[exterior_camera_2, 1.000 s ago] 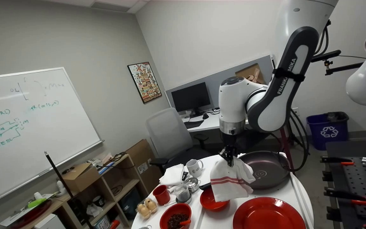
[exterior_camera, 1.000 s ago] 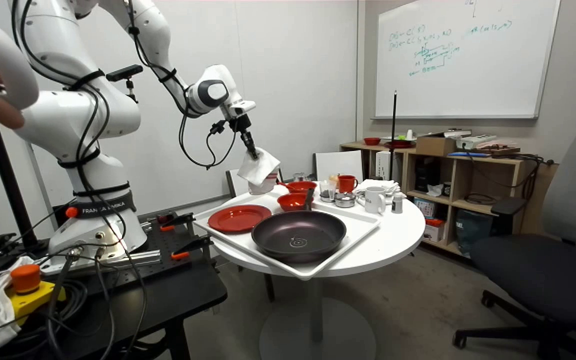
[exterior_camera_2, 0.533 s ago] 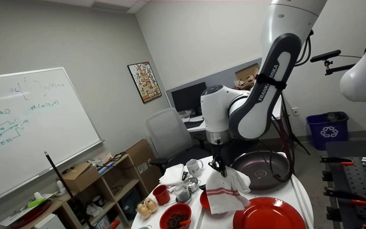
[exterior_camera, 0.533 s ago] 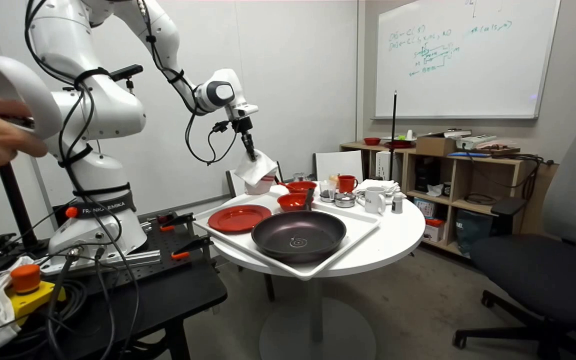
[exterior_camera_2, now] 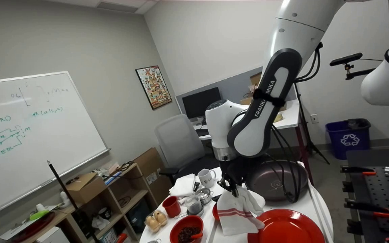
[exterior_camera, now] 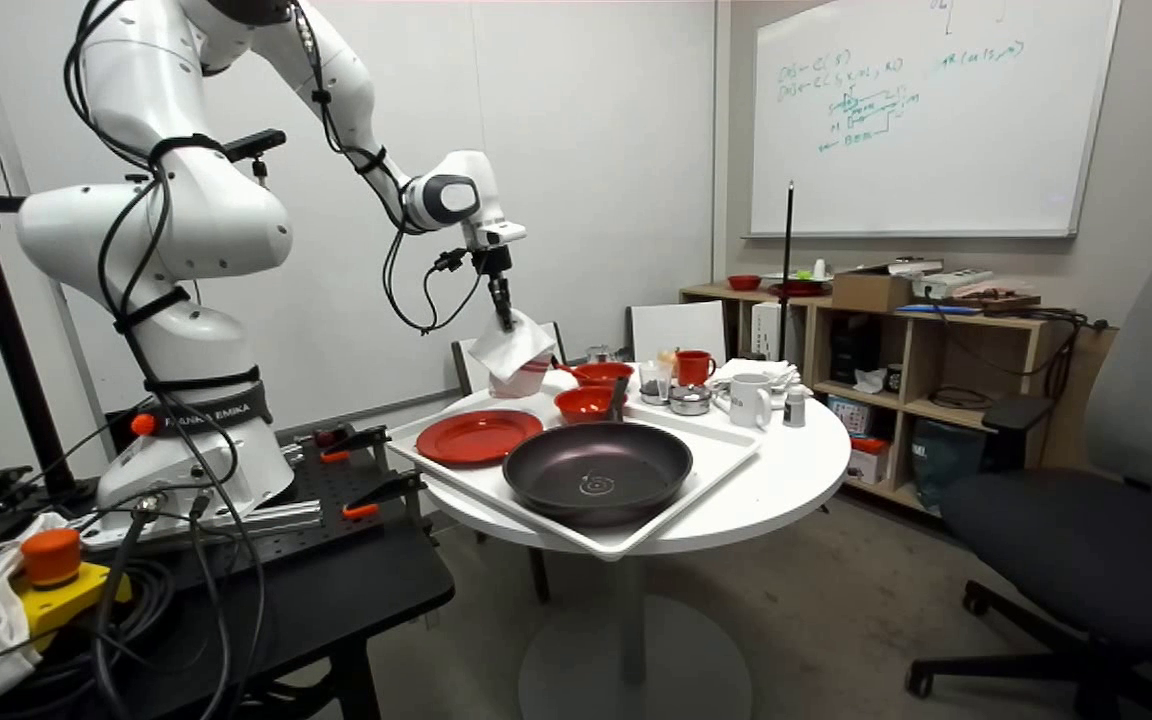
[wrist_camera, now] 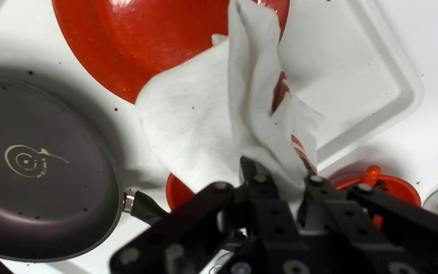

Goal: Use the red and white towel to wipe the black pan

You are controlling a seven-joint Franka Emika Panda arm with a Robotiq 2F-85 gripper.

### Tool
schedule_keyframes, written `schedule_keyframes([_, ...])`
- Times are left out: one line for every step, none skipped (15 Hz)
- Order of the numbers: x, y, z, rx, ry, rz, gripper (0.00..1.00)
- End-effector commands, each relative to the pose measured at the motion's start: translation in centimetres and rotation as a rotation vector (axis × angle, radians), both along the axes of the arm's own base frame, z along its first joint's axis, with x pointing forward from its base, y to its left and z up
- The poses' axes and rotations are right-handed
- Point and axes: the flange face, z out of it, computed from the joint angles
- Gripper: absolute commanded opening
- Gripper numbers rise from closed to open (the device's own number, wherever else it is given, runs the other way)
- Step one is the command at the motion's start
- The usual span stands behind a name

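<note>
The red and white towel [wrist_camera: 238,114] is matt, creased cloth, the red plate [wrist_camera: 154,38] glossy, the black pan [wrist_camera: 48,163] smooth inside with a dim sheen, its handle bracket [wrist_camera: 129,200] shiny metal, and the cubby shelf [exterior_camera: 904,400] wood.

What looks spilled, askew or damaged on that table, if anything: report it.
In the wrist view, small dark specks dot the black pan and the white tray it sits on. They look like stray crumbs rather than part of either surface, though they are too small to identify. Nothing else stands out.
</note>
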Motion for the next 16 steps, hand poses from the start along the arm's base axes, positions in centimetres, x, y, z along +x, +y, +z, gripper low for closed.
schedule_keyframes([0.0, 0.1, 0.4, 0.002, -0.007, 0.002, 0.13])
schedule_keyframes([0.2, -0.6, 0.2, 0.0, -0.03, -0.022, 0.03])
schedule_keyframes([0.3, -1.0, -0.3, 0.019, -0.011, -0.03, 0.03])
schedule_keyframes([0.4, -1.1, -0.6, 0.03, -0.011, -0.041, 0.03])
schedule_keyframes([0.4, -1.1, -1.1, 0.04, 0.001, -0.036, 0.03])
schedule_keyframes([0.4, -1.1, -1.5, 0.046, 0.005, -0.044, 0.03])
schedule_keyframes([0.4, -1.1, -2.0, 0.052, 0.011, -0.046, 0.03])
schedule_keyframes([0.4, -1.1, -2.4, 0.055, 0.016, -0.047, 0.03])
schedule_keyframes([0.5, -1.1, -2.8, 0.056, 0.018, -0.049, 0.03])
schedule_keyframes([0.6, -1.1, -3.2, 0.057, 0.023, -0.047, 0.03])
schedule_keyframes([0.7, -1.0, -3.5, 0.06, 0.026, -0.046, 0.03])
schedule_keyframes([0.7, -0.9, -3.8, 0.063, 0.029, -0.04, 0.03])
schedule_keyframes([0.8, -0.8, -4.1, 0.062, 0.031, -0.035, 0.03])
schedule_keyframes([0.9, -0.7, -4.3, 0.062, 0.031, -0.031, 0.03])
schedule_keyframes([1.0, -0.6, -4.4, 0.062, 0.031, -0.028, 0.03])
schedule_keyframes([1.2, -0.5, -4.5, 0.062, 0.031, -0.027, 0.03])
